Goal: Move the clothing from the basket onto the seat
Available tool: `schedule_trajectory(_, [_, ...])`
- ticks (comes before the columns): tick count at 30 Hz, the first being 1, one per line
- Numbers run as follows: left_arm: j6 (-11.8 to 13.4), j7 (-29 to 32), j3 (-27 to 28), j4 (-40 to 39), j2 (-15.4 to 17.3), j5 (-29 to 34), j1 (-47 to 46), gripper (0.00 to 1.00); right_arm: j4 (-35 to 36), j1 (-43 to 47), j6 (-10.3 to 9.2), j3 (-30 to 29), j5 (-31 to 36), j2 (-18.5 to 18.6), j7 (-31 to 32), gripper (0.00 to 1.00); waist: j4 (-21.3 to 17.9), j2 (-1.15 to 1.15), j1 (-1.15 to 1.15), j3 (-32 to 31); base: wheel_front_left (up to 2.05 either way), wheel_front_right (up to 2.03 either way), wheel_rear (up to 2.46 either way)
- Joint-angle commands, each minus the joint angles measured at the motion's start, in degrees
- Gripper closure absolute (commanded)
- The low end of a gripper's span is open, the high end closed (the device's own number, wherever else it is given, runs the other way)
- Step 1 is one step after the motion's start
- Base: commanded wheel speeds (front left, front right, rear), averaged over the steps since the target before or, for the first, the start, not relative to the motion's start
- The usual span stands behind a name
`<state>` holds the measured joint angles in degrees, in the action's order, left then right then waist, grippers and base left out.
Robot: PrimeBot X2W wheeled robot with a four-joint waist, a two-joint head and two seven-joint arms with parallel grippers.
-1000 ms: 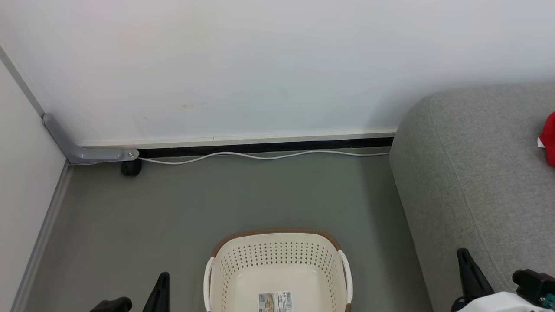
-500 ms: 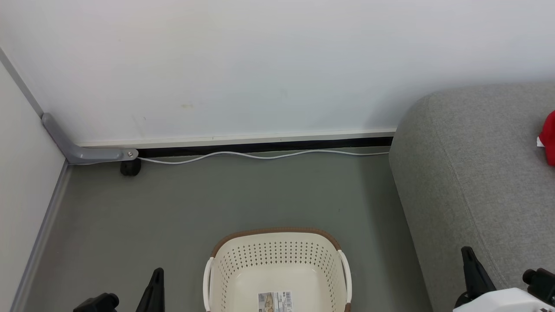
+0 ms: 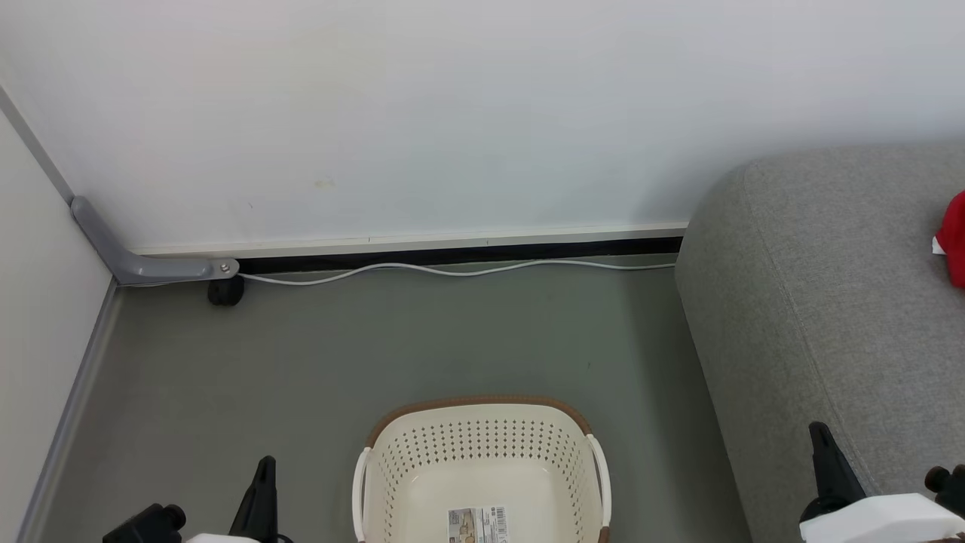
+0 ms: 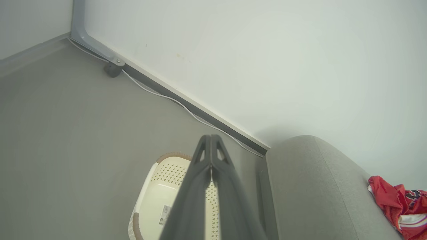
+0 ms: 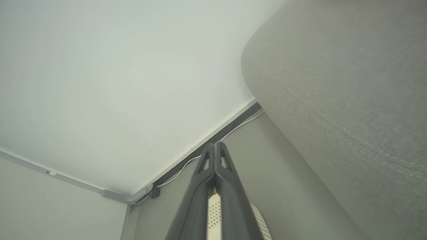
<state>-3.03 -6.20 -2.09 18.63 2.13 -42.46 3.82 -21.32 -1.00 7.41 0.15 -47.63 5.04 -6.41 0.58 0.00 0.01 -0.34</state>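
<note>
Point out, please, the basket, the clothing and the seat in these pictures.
basket [image 3: 482, 451]: head view, perforated back wall.
clothing [image 4: 391, 200]: left wrist view, crumpled red fabric.
seat [image 3: 829, 302]: head view, grey upholstered top.

Head view: down and forward, basket [image 3: 482, 445] near at 6 o'clock, seat [image 3: 829, 302] at 3 o'clock. Left wrist view: tilted, looking down, seat at 4 o'clock. Right wrist view: low, close beside seat at 2 o'clock. Shared: basket, seat, cable [image 3: 452, 271].

basket [image 3: 482, 445] on floor [image 3: 301, 362] left of seat [image 3: 829, 302], clothing [image 3: 954, 237] on seat
</note>
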Motion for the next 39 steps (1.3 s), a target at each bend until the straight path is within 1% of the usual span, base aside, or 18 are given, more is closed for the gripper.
schedule_trajectory(1, [-0.59,0.3,1.32,-1.78,0.41,-1.55,-3.44,1.0,1.81,-2.57,0.03,-0.15,-1.6,0.43,0.51,1.0,-0.01,0.0,-0.01,0.01,0.0,0.0,0.0])
schedule_trajectory(14, [-1.22,2.32,2.51,-2.23,0.46,-9.4,-4.51,1.0,2.7,-3.0,0.04,-1.22,-8.59,0.0,2.54,1.0,-0.1,0.0,-0.01,0.09,0.0,0.0,0.0])
schedule_trajectory(39, [-2.59,6.71,5.09,-3.22,0.59,-26.44,-6.84,1.0,4.64,-3.92,0.06,-3.54,-23.77,-0.91,6.93,1.0,-0.3,0.0,-0.01,0.27,0.0,0.0,0.0])
